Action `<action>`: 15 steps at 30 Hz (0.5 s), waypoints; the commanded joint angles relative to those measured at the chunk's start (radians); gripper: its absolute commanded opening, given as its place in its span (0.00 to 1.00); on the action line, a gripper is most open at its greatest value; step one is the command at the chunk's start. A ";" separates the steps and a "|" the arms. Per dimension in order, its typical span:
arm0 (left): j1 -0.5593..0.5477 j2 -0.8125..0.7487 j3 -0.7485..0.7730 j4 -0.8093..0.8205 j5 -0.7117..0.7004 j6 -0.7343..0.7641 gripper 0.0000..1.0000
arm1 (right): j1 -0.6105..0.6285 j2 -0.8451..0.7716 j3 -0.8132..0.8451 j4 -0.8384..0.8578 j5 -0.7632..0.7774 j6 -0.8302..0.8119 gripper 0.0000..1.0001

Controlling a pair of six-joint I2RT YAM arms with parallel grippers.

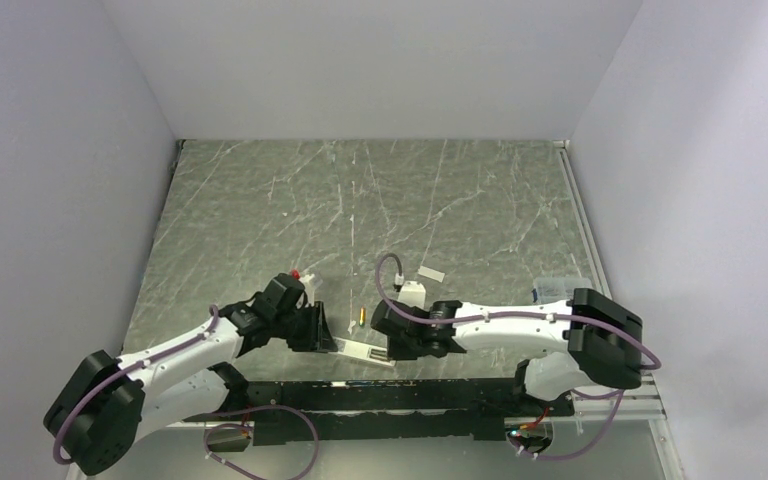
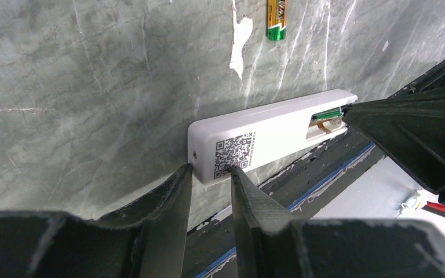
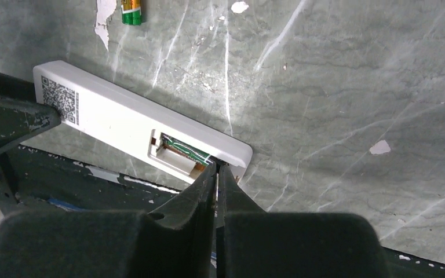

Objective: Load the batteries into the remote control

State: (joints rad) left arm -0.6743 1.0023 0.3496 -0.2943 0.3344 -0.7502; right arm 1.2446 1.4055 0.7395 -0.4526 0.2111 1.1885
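Note:
The white remote control (image 1: pixel 365 352) (image 2: pixel 272 130) (image 3: pixel 121 121) lies near the table's front edge with its battery recess facing up. My left gripper (image 2: pixel 210 169) (image 1: pixel 326 342) is shut on its end with the QR label. One green-and-gold battery (image 2: pixel 326 114) (image 3: pixel 185 150) lies in the far slot of the recess, and the near slot shows bare white. My right gripper (image 3: pixel 217 166) (image 1: pixel 393 350) is shut with nothing between its fingers, its tips touching that battery's end at the recess. A second battery (image 1: pixel 361 317) (image 2: pixel 277 20) (image 3: pixel 131 11) lies loose on the table beyond the remote.
A small flat white cover piece (image 1: pixel 431 274) lies behind the right arm. A clear plastic container (image 1: pixel 560 288) stands at the right side. The black front rail (image 1: pixel 380 395) runs just below the remote. White chips mark the grey marbled tabletop (image 1: pixel 360 200).

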 commanded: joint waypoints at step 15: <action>-0.031 -0.046 -0.019 0.060 0.041 -0.026 0.37 | -0.001 0.208 0.130 -0.068 -0.021 -0.095 0.00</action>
State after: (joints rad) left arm -0.6895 0.9642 0.3363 -0.2958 0.3241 -0.7540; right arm 1.2442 1.5356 0.8825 -0.5930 0.2081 1.1061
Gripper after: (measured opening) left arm 0.363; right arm 0.007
